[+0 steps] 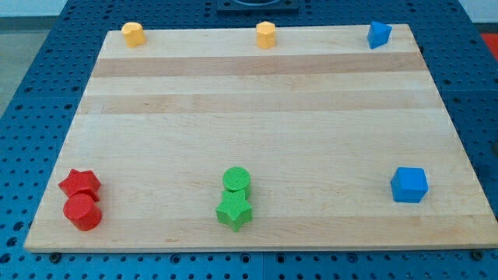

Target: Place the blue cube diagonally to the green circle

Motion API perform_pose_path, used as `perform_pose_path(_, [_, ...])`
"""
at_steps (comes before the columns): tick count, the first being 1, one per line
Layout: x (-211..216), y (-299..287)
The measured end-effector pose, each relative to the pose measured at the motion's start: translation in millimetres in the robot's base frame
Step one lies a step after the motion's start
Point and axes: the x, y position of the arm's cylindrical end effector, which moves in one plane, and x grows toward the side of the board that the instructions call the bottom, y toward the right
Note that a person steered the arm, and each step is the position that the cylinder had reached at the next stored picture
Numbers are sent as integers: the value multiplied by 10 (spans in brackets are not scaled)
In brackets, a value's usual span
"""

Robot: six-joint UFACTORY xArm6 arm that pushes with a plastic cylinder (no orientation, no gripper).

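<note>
The blue cube [409, 185] sits near the view's lower right of the wooden board [257, 101]. The green circle [237, 180] is a short cylinder at the bottom centre, touching a green star [233, 211] just below it. The cube lies far to the right of the circle, at about the same height in the view. My tip does not show in the camera view.
A red star [81, 184] and a red cylinder [82, 211] sit at the bottom left. Two yellow blocks [133, 34] [266, 35] stand along the top edge. A second blue block [379, 34], of unclear shape, is at the top right corner.
</note>
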Motion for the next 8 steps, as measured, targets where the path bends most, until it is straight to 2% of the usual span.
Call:
perform_pose_path(1, [463,-37])
perform_pose_path(2, [621,-300])
perform_pose_path(5, [500,-1235])
perform_pose_path(7, [199,-1655])
perform_pose_path(8, [236,-1800])
